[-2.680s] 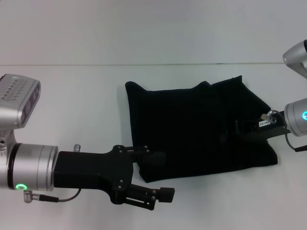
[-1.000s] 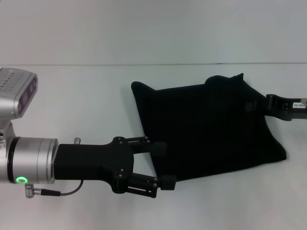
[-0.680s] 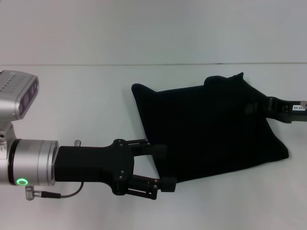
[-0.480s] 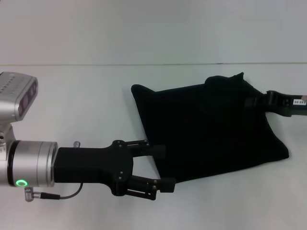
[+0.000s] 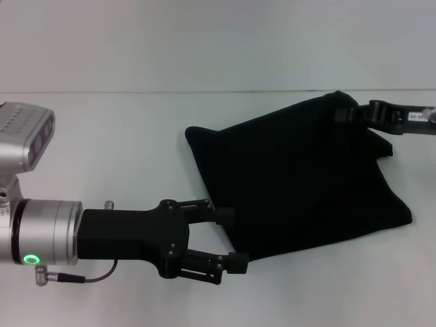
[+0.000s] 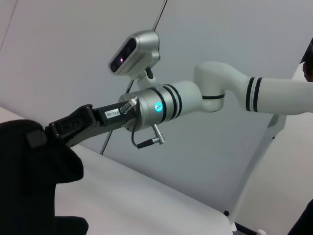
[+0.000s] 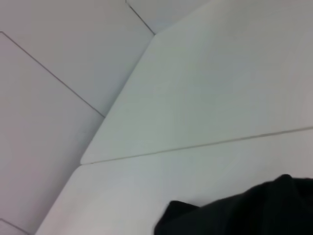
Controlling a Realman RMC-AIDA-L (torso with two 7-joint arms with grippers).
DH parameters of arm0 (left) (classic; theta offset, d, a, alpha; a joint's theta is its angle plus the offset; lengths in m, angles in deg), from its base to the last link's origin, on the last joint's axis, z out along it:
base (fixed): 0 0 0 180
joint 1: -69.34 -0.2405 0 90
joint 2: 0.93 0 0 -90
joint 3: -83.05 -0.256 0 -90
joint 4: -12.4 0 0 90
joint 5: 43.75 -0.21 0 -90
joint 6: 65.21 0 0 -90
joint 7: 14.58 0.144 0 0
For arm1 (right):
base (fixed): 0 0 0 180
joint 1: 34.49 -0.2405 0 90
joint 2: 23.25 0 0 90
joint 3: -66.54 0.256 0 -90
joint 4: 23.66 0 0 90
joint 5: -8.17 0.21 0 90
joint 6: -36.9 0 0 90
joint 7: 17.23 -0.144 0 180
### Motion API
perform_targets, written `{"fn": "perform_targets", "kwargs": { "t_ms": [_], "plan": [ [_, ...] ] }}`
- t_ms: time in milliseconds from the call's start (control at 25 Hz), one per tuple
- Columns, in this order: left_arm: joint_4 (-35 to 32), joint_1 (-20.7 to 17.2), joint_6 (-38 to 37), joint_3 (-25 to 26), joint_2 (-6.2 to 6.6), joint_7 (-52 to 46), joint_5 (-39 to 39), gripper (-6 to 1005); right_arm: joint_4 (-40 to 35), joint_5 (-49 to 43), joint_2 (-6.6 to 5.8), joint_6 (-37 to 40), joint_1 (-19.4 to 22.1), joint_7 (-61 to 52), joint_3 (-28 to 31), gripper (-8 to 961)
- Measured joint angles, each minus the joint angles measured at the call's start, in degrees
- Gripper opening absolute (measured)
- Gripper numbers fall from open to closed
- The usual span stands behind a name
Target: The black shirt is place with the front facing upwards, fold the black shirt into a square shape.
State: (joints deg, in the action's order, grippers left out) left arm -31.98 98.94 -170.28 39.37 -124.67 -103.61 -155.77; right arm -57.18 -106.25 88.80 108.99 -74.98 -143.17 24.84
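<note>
- black shirt [image 5: 300, 184]: a dark, partly folded mass on the white table [image 5: 102, 143], lying right of centre in the head view; no lettering or label shows on the upper face, only plain black cloth
- shirt outline: irregular rather than square; one rounded corner points toward the left at mid-height, the near edge runs obliquely from the left gripper to a blunt corner at the near right, and the far right corner is drawn up to a peak
- left gripper [image 5: 228, 238]: at the near left edge of the shirt, reaching in from the left on a black body with a silver cuff and a green ring light; its two fingers stand one above the other with a gap between them, and the shirt's near corner lies in that gap; the pads are open and do not pinch the cloth
- right gripper [image 5: 349, 114]: at the far right peak of the shirt, its black fingers closed on the raised cloth, holding that corner above the rest of the garment; the left wrist view shows the same grip [image 6: 46, 134], with cloth bunched around the fingertip
- right wrist view: only a dark edge of the shirt [image 7: 244, 210] against the table and the pale wall panels [image 7: 44, 127]
- containers: nothing of that kind is in view
</note>
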Motion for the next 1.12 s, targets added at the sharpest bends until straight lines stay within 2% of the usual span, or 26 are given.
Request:
{"fn": "perform_targets", "kwargs": {
  "t_ms": [240, 400, 800, 960, 1120],
  "plan": [
    [0.1, 0.1, 0.4, -0.2, -0.06, 0.0, -0.1, 948, 0.8, -0.1, -0.34, -4.1, 5.0, 0.3, 0.1, 152],
    [0.2, 0.2, 0.6, -0.2, -0.08, -0.1, -0.4, 948, 1.8, -0.1, -0.12, -7.2, 7.1, 1.0, 0.1, 159],
    [1.0, 0.3, 1.3, -0.3, -0.14, -0.6, -0.6, 948, 5.3, -0.2, 0.93, -14.1, 6.7, 1.4, -0.2, 176],
    [1.2, 0.3, 1.4, -0.2, -0.12, -0.6, -0.6, 948, 5.0, 1.0, 1.18, -13.7, 6.8, 1.7, 0.4, 182],
    [1.3, 0.3, 1.6, -0.2, -0.1, -0.6, -0.6, 948, 4.7, 1.8, 0.84, -12.5, 7.0, 1.8, 0.8, 189]
  ]
}}
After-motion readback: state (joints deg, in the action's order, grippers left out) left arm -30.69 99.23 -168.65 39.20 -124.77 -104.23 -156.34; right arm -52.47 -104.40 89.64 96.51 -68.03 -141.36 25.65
